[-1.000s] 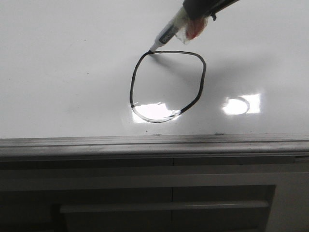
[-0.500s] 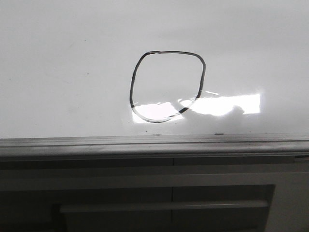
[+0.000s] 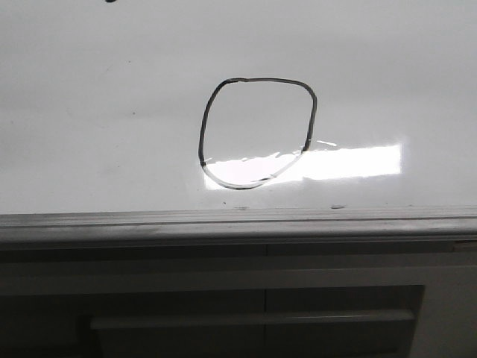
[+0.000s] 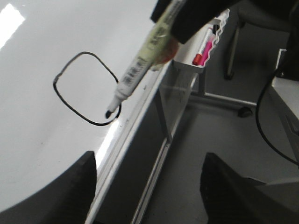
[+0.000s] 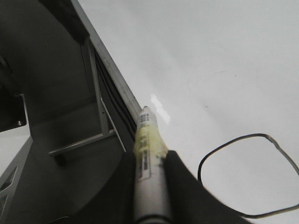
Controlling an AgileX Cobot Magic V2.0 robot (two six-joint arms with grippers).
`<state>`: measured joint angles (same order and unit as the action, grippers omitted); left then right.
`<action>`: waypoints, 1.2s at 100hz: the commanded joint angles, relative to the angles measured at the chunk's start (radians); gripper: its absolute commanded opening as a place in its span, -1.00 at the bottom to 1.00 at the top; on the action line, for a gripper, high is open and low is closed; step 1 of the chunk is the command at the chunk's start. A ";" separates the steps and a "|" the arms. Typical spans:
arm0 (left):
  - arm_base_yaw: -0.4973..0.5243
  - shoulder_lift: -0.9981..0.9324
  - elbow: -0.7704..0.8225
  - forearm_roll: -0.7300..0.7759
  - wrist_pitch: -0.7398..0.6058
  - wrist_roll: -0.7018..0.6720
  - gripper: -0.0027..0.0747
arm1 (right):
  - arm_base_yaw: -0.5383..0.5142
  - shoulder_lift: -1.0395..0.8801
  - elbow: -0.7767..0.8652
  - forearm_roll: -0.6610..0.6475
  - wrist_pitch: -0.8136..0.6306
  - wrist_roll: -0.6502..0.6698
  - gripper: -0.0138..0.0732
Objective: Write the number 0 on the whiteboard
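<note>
The 0 point(image 3: 258, 133) sits as a closed black loop on the whiteboard point(image 3: 89, 112), near its grey edge strip point(image 3: 238, 224), with the glare band point(image 3: 343, 162) crossing its lower part. In the front view neither arm shows. The right end effector point(image 5: 150, 186) is clenched on a marker point(image 5: 148, 158), held in the air clear of the board. The left end effector point(image 4: 149, 186) is released, fingers point(image 4: 79, 186) spread wide with nothing between, and in its view the marker tip point(image 4: 108, 113) hangs over the loop's line.

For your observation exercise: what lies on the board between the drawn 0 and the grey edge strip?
Front view: only bare whiteboard and window glare lie between the number 0 and the edge strip.
</note>
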<state>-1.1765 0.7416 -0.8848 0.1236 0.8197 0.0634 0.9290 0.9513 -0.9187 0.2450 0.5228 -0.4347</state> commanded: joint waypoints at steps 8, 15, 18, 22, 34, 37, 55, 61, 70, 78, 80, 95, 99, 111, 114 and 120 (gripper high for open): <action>-0.046 0.040 -0.051 -0.046 -0.015 0.030 0.20 | 0.008 0.021 -0.049 0.012 -0.083 -0.015 -0.79; -0.047 0.047 -0.051 -0.060 -0.015 0.030 0.20 | 0.018 0.023 -0.049 0.012 -0.083 -0.015 -0.80; -0.047 0.051 -0.051 -0.062 -0.015 0.030 0.20 | 0.022 0.023 -0.049 0.012 -0.083 -0.015 -0.80; -0.047 0.059 -0.051 -0.062 -0.015 0.030 0.20 | 0.036 0.023 -0.049 0.012 -0.083 -0.015 -0.80; -0.047 0.084 -0.051 -0.062 -0.017 0.030 0.20 | 0.082 0.023 -0.049 0.012 -0.083 -0.023 -0.80; -0.047 0.091 -0.051 -0.062 -0.017 0.030 0.20 | 0.093 0.025 -0.049 0.012 -0.083 -0.023 -0.80; -0.047 0.107 -0.051 -0.062 -0.052 0.030 0.20 | 0.147 0.039 -0.049 0.012 -0.068 -0.023 -0.80; -0.047 0.109 -0.051 -0.060 -0.059 0.030 0.20 | 0.170 0.041 -0.049 0.012 -0.070 -0.023 -0.80; -0.047 0.119 -0.051 -0.058 -0.059 0.030 0.20 | 0.206 0.041 -0.049 0.012 -0.076 -0.023 -0.80; -0.047 0.133 -0.051 -0.058 -0.057 0.030 0.20 | 0.229 0.041 -0.049 0.012 -0.081 -0.023 -0.80; -0.047 0.137 -0.051 -0.058 -0.054 0.030 0.20 | 0.231 0.041 -0.049 0.012 -0.081 -0.023 -0.80; -0.047 0.156 -0.051 -0.062 -0.046 0.030 0.10 | 0.237 0.041 -0.049 0.012 -0.083 -0.023 -0.79; -0.047 0.158 -0.051 -0.062 -0.046 0.030 0.03 | 0.237 0.041 -0.049 0.012 -0.083 -0.023 -0.79; -0.047 0.161 -0.051 -0.062 -0.046 0.030 -0.24 | 0.237 0.041 -0.049 0.012 -0.083 -0.023 -0.79; -0.047 0.162 -0.051 -0.062 -0.046 0.030 -0.31 | 0.237 0.041 -0.049 0.012 -0.083 -0.023 -0.79; -0.047 0.163 -0.051 -0.062 -0.048 0.030 -0.46 | 0.237 0.041 -0.049 0.012 -0.083 -0.023 -0.79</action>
<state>-1.2165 0.9076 -0.9004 0.0687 0.8349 0.0930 1.1657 1.0027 -0.9306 0.2467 0.5166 -0.4467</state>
